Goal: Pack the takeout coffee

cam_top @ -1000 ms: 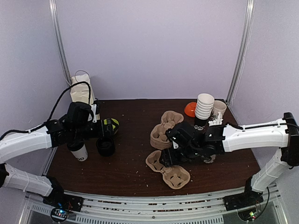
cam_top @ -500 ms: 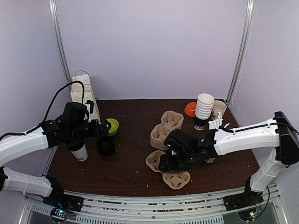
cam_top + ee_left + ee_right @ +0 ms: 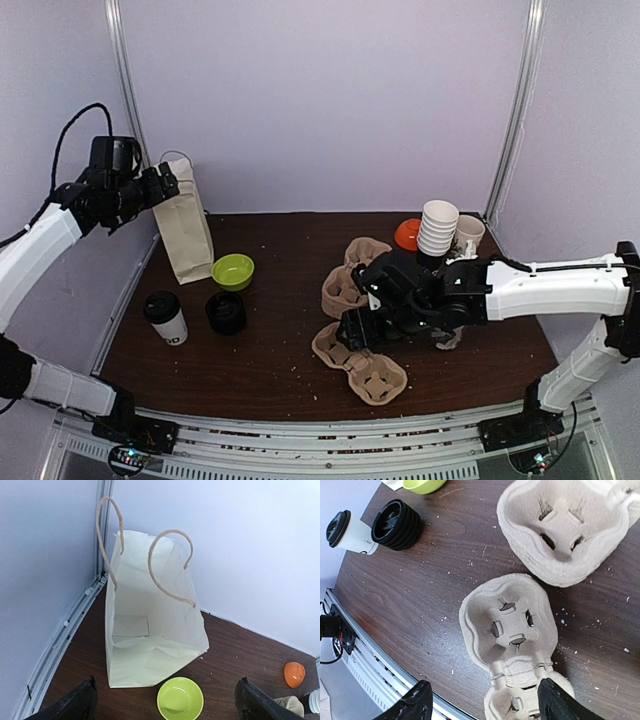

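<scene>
Takeout coffee (image 3: 165, 316) stands upright on the brown table (image 3: 270, 370) near its left edge, lid on, with nothing holding it. Just to its right sits a short black stack of lids (image 3: 226, 312), and behind those a green bowl (image 3: 233, 270) rests beside the open paper bag (image 3: 185, 230), which stands in the back left corner with its 2 handles up. The left gripper (image 3: 163, 185) hangs high above the bag with its fingers spread wide and empty (its own camera looks at a slant into the bag).

The right gripper (image 3: 360, 330) is low over a 2-cup cardboard carrier (image 3: 360, 365) near the table's middle. Its fingers are parted, 1 on each side of the carrier's near end; whether the right finger touches the cardboard I cannot tell. A stack of more carriers (image 3: 350, 280) lies just behind, with a tall stack of white cups (image 3: 437, 230) and an orange bowl (image 3: 407, 233) at the back right.
</scene>
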